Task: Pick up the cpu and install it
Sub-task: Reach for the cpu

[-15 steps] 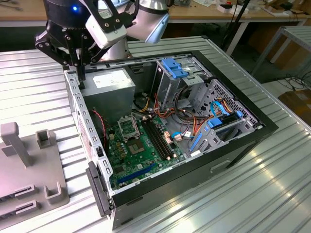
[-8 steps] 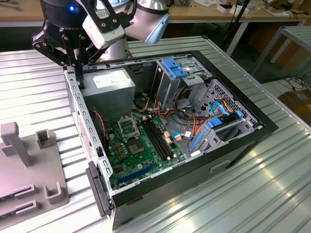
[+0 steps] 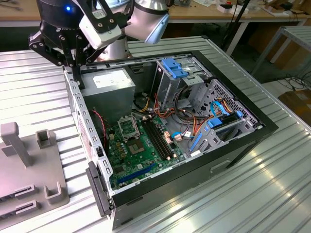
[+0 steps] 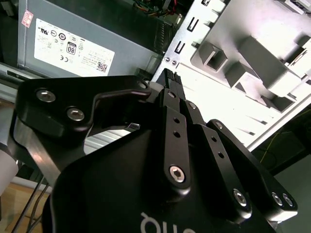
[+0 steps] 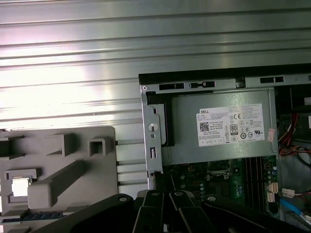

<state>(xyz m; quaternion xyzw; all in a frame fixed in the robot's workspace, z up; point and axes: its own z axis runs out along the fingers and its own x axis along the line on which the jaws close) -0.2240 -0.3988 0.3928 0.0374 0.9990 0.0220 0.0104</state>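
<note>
hovering with its fingers pressed together and empty, the gripper (image 3: 78, 76) hangs above the case wall (image 3: 74, 99), at the corner by the one power supply (image 3: 109, 92). the one cpu (image 5: 19, 186) lies in a pocket of the one tray (image 5: 97, 160) on the table (image 3: 243, 194), well apart from the gripper. risks: the fingers clipping that wall, or the thin chip tilting in the single socket (image 3: 127, 127).
</note>
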